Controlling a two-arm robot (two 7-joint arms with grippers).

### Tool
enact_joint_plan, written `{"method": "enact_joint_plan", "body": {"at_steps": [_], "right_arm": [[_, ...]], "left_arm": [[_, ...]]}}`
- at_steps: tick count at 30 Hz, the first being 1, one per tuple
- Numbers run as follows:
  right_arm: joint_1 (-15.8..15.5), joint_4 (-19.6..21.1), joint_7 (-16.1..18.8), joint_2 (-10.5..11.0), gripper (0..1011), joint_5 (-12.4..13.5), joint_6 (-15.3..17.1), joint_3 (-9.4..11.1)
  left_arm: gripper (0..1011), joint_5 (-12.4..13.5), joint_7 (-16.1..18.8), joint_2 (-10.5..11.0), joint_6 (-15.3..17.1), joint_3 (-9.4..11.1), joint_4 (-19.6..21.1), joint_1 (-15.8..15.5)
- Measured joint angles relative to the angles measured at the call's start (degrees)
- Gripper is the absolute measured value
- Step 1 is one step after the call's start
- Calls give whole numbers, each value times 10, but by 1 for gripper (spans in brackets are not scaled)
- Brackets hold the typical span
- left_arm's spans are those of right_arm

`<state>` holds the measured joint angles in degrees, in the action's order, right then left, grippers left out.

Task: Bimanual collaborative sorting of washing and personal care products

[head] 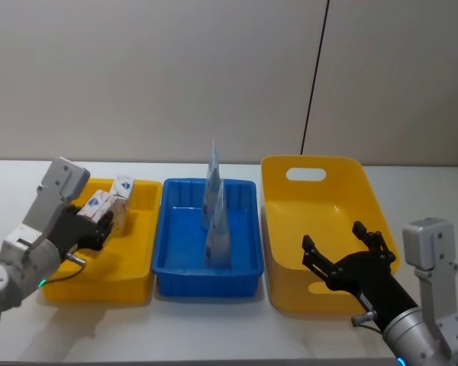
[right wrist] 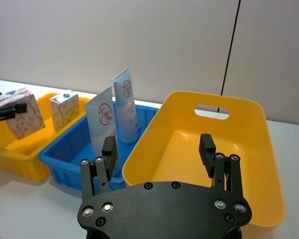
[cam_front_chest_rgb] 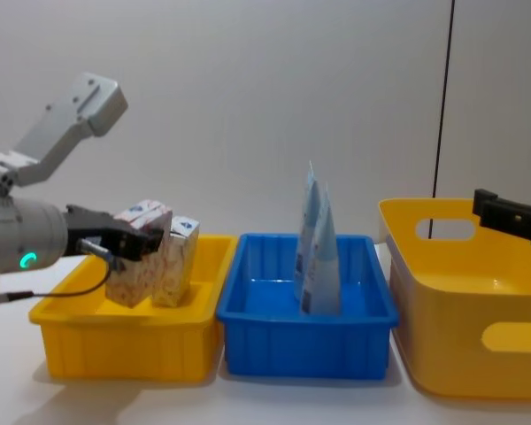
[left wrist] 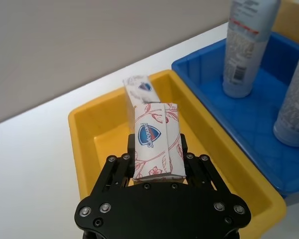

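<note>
I note: right gripper (right wrist: 158,148) in foreground, fingers spread, before yellow bin (right wrist: 256,164); mid-frame, two pale blue tubes (right wrist: 125,104) upright in blue tray (right wrist: 65,160).

1. We read "Safeguard" in dark blue letters beside a blue-and-red shield (left wrist: 147,134). It is printed on the white carton with red leafy pattern (left wrist: 157,159), over the left yellow tray (left wrist: 104,142).
2. The smaller carton (left wrist: 138,89), near that tray's far edge, bears a like blue shield mark. Its lettering is too small for us to read; it is probably the same brand.
3. The pale blue tubes (right wrist: 103,119) in the blue tray (right wrist: 65,162) each show a round red emblem whose character we cannot make out.
4. One tube's back carries a barcode (left wrist: 234,69) and fine print, none of it legible.
</note>
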<state>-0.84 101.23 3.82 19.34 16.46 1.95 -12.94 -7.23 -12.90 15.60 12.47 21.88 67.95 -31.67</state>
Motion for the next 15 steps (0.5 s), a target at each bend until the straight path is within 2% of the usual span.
{"method": "enact_joint_plan", "body": {"at_steps": [9, 15], "right_arm": [[0, 0, 0, 0, 1000, 0, 0, 0], [0, 0, 0, 0, 1000, 0, 0, 0]], "left_arm": [[383, 0, -62, 38, -13, 6, 47, 2], [383, -11, -111, 65, -22, 8, 79, 5]]}}
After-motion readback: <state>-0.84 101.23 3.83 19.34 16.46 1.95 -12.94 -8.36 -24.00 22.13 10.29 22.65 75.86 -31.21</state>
